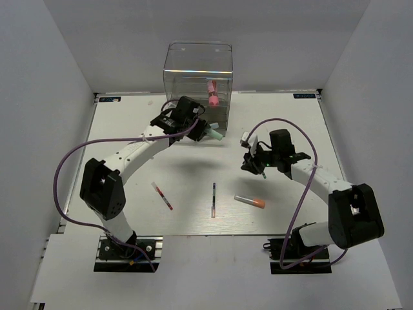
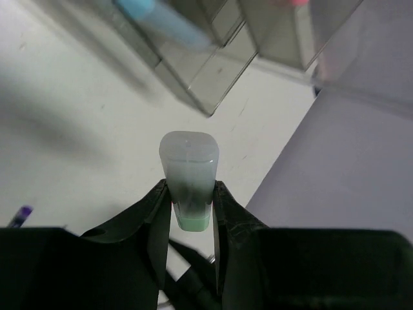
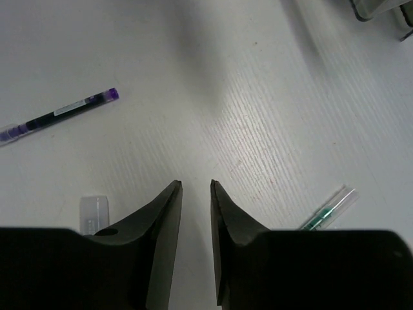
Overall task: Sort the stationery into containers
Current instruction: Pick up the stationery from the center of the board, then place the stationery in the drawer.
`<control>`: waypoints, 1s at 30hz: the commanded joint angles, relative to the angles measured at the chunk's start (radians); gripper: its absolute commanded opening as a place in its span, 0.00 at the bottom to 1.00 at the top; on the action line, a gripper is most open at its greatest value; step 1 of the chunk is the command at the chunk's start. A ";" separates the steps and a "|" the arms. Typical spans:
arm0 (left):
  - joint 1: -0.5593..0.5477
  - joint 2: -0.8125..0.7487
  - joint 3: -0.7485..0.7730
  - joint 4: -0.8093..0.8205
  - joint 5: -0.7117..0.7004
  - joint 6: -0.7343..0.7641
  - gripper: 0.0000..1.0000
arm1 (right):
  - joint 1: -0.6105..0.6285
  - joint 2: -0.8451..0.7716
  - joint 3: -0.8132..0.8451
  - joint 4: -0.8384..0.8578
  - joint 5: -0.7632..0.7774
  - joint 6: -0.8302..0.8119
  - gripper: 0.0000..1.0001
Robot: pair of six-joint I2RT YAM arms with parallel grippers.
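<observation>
Left gripper (image 2: 188,194) clenched on the green marker (image 2: 188,161), one finger pressed to each side of the barrel. Left arm (image 1: 139,152) arched up from its base and bent rightward, wrist just in front of the drawer box (image 1: 198,71). Marker raised off the counter (image 1: 310,116), near the box's lower drawers. Pale translucent cap pointing outward past the fingertips, green end tucked back between them.

In the box: pink tube (image 1: 211,93) upright in an upper drawer, light-blue marker (image 2: 155,16) lying in another, blurred in the left wrist view.

Flat on the counter between the two arms, well apart from one another: red pen (image 1: 162,195), then dark pen (image 1: 213,199) with purple ends, then grey-orange marker (image 1: 250,201), orange tip to the right.

Right arm (image 1: 322,181) folded in from its base toward the middle. Right gripper (image 3: 195,187) hanging over bare counter, jaws drawn nearly together with a narrow gap, grasping nothing. Thin clear pen (image 3: 329,210) with green inside lying just right of it.
</observation>
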 commanded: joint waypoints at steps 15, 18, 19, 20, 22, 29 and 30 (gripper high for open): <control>0.094 0.208 0.157 0.149 -0.176 -0.203 0.07 | 0.002 -0.089 -0.030 -0.119 -0.039 -0.129 0.70; 0.114 0.209 0.157 0.149 -0.176 -0.228 0.07 | 0.000 -0.089 -0.028 -0.122 -0.044 -0.129 0.70; 0.114 0.209 0.157 0.149 -0.176 -0.238 0.07 | 0.000 -0.089 -0.030 -0.121 -0.044 -0.132 0.70; 0.114 0.209 0.146 0.149 -0.166 -0.238 0.07 | 0.002 -0.091 -0.030 -0.121 -0.044 -0.130 0.72; 0.123 0.218 0.135 0.149 -0.156 -0.261 0.09 | 0.002 -0.094 -0.031 -0.127 -0.045 -0.133 0.76; 0.142 0.227 0.097 0.138 -0.124 -0.281 0.53 | 0.002 -0.118 -0.033 -0.205 -0.083 -0.230 0.90; 0.142 0.227 0.097 0.147 -0.115 -0.281 0.65 | 0.002 -0.120 -0.036 -0.216 -0.087 -0.236 0.90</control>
